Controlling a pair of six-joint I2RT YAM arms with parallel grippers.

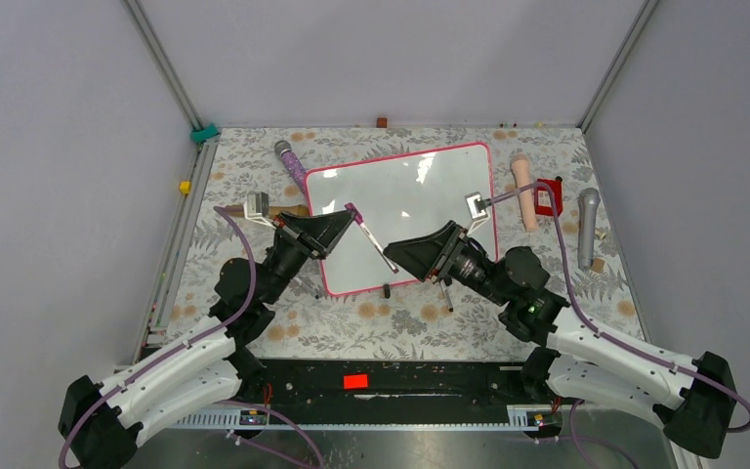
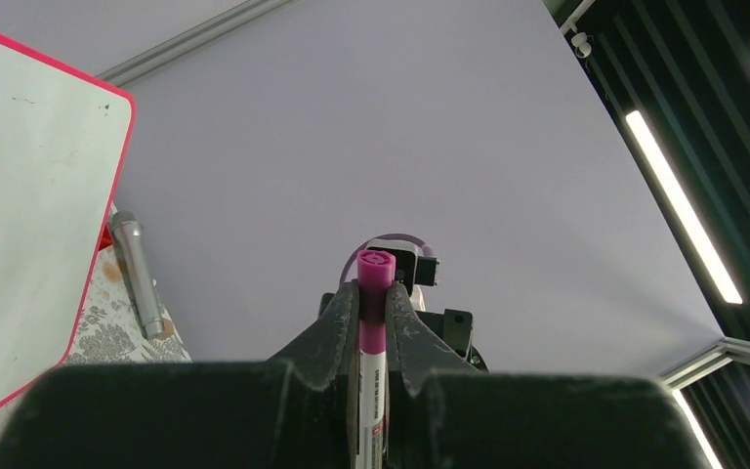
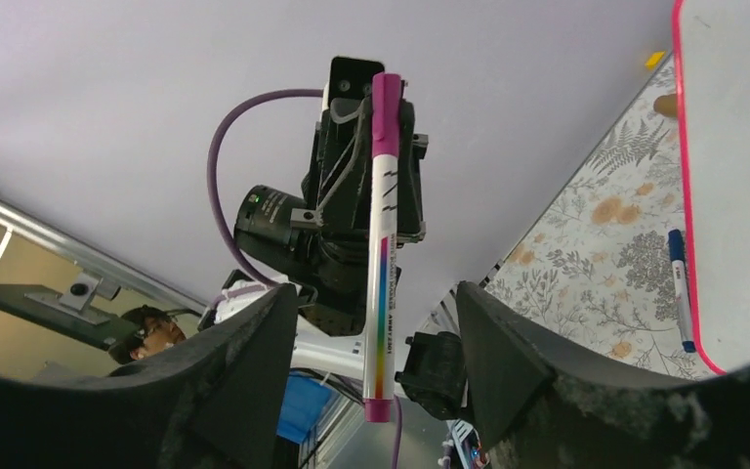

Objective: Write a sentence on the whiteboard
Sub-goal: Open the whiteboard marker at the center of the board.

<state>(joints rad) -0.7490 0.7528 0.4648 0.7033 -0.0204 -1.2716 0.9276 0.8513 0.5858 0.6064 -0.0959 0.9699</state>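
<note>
Over the near-left part of the whiteboard [image 1: 420, 186], which lies flat in the middle of the flowered table [image 1: 391, 322], we see the two claws facing each other. The left claw [image 2: 371, 305] is pinched tight on a marker [image 2: 372, 278], gripping it by its magenta cap. The marker slants over the board's near-left area toward the right claw [image 3: 366, 318]. That claw's fingers stand spread on either side of the barrel with a clear gap on each side, so it grips nothing. The board's face reads as glossy white with patches of glare inside its pink-red frame. Off the board's far-left corner lies a purple microphone [image 1: 291, 162]. Off its right edge lie a beige handle-like object [image 1: 523, 191] and, farther out, a grey microphone [image 1: 587, 225]. A blue pen [image 3: 680, 289] lies just beside the frame.
</note>
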